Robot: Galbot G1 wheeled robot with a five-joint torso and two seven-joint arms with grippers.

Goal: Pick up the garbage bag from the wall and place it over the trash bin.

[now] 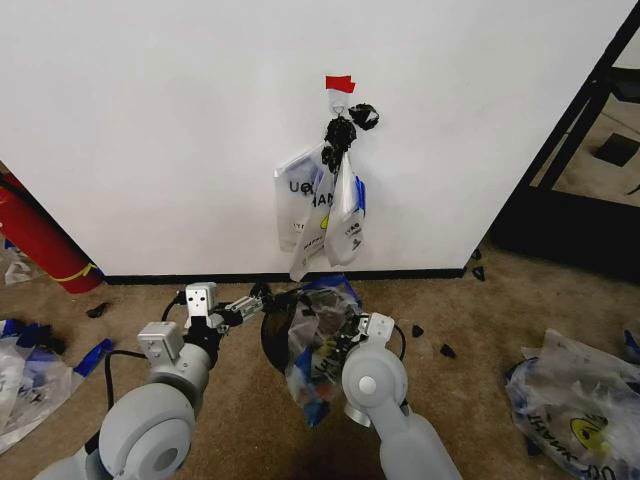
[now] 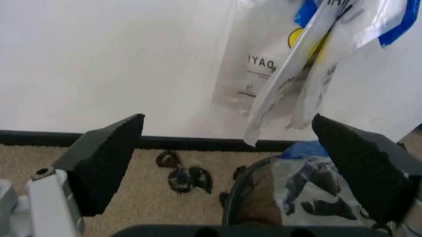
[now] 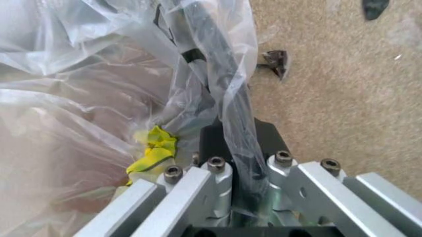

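Several whitish garbage bags with blue bands and black lettering hang from a hook on the white wall. They also show in the left wrist view as hanging bags. Below them stands the black mesh trash bin, with another translucent garbage bag draped over it. My right gripper is shut on that bag, its fingers pinching plastic with a yellow print. My left gripper hovers open at the bin's left rim, its black pads wide apart.
A red cylinder leans at the left wall. Loose bags lie on the carpet at the right and left. Black scraps dot the floor by the baseboard. A black frame stands at the right. A black wad hangs under red tape.
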